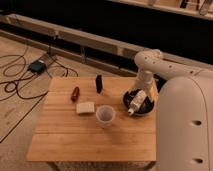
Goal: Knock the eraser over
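Observation:
The eraser (99, 83) is a small black slab standing upright near the far edge of the wooden table (65, 135), about at its middle. My gripper (136, 103) is at the end of the white arm (148, 65), over a black bowl (127, 101) at the table's right side. It is a good way to the right of the eraser and apart from it.
A small dark red object (75, 93) lies left of the eraser. A pale beige block (85, 108) and a translucent cup (105, 115) stand in front of it. My white body (185, 130) fills the right side. Cables (20, 80) lie on the floor at the left.

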`<state>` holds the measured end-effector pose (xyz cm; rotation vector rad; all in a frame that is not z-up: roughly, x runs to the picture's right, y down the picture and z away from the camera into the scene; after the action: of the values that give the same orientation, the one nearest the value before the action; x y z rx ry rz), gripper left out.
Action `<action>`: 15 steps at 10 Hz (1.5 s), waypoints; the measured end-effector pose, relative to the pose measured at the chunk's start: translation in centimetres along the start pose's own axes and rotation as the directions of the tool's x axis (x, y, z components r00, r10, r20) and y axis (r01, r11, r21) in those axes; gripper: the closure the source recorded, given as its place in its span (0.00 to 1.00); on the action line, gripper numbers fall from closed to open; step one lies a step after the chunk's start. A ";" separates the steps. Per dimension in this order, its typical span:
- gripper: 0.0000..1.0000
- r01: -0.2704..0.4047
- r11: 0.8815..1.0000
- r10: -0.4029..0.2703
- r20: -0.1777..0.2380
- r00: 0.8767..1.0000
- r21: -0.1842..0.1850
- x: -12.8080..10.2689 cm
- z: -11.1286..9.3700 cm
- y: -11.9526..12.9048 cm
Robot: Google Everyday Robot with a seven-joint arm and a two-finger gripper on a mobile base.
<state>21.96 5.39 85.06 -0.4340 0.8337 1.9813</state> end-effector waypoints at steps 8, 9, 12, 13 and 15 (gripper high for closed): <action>0.20 0.000 1.000 0.000 0.000 1.000 0.000 0.0 0.0 0.0; 0.20 0.000 1.000 0.000 0.000 1.000 0.000 0.0 0.0 0.0; 0.20 0.007 1.000 -0.007 0.008 1.000 0.001 0.0 -0.1 0.1; 0.20 0.028 1.000 -0.028 0.023 0.999 -0.001 0.1 -0.1 0.9; 0.20 0.064 0.998 -0.064 0.045 0.997 -0.001 0.4 -0.2 2.5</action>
<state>19.62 4.59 85.67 -0.4114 0.7805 1.9263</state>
